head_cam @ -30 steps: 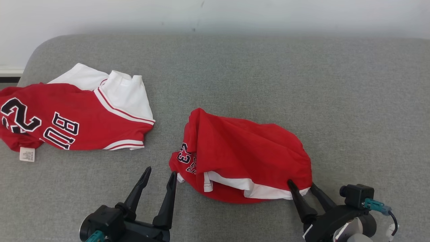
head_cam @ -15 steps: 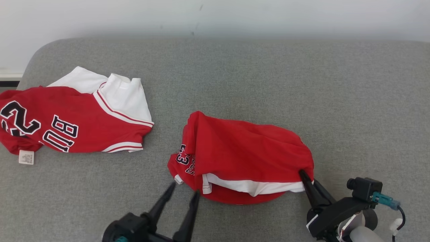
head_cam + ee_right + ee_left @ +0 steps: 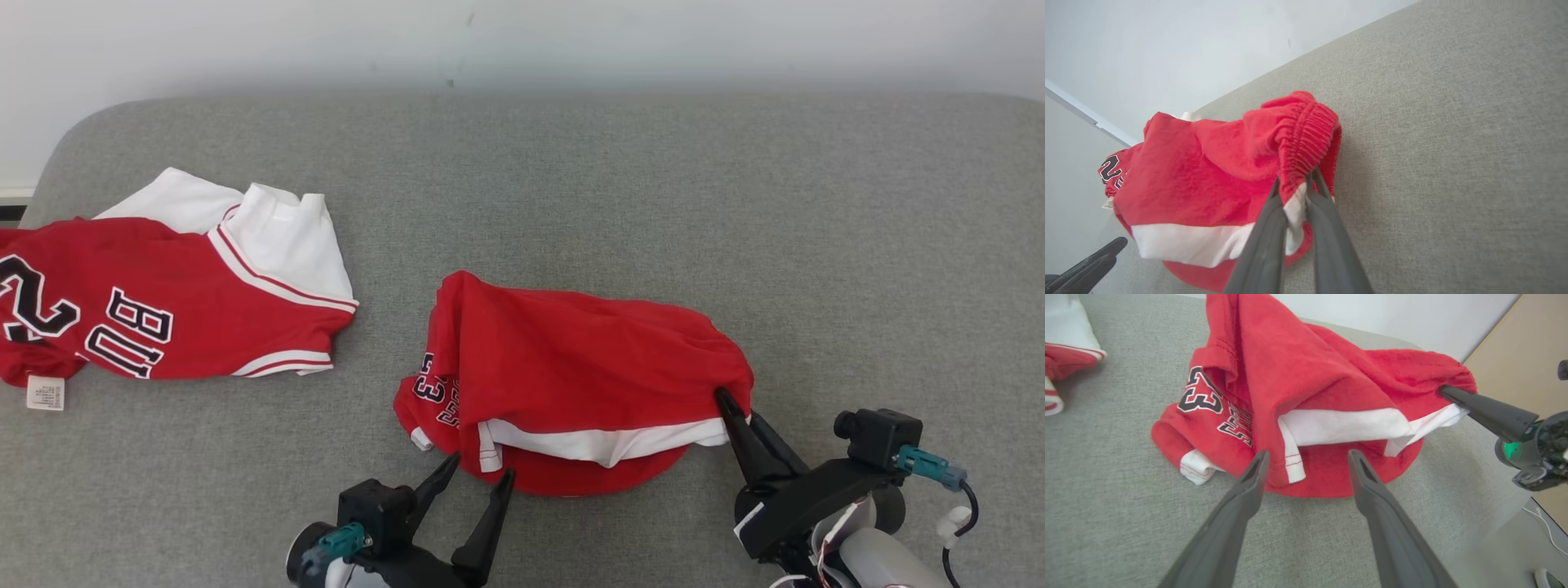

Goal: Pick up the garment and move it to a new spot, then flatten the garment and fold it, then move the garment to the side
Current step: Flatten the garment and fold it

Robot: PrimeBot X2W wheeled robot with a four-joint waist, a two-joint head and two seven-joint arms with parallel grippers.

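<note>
Right hand (image 3: 1294, 179) was pressed together on the garment (image 3: 588, 359), fingers pinching the ribbed waistband (image 3: 1306, 130) at the bundle's right end, with a scrap of white trim caught between them. A firm bite, by the look of it! Across the near edge, the left hand (image 3: 1308, 453) was spread wide and gripping nothing, its tips just short of the cloth, lined up on the white band (image 3: 604, 445) that ran along the front of the heap. The garment itself, red shorts with a printed 23 (image 3: 430, 384) on the left flap, sat crumpled in the middle of the grey seat (image 3: 653, 188), near the front, folded over on itself and nowhere near flat. Well off to the left lay a red and white jersey (image 3: 163, 318), apart from the shorts and untouched by either hand, and a pale wall (image 3: 522, 41) ran behind the seat. This read as the opening step: getting hold of the garment for the pick-up, with one corner secured and the second grip not yet taken. The next move called for the left hand to ease forward until the near edge sat between its fingers, close on a single layer if possible, not the whole fold, and then for both hands to lift together. The risk I saw was grabbing doubled cloth, which would have made the flattening harder.
</note>
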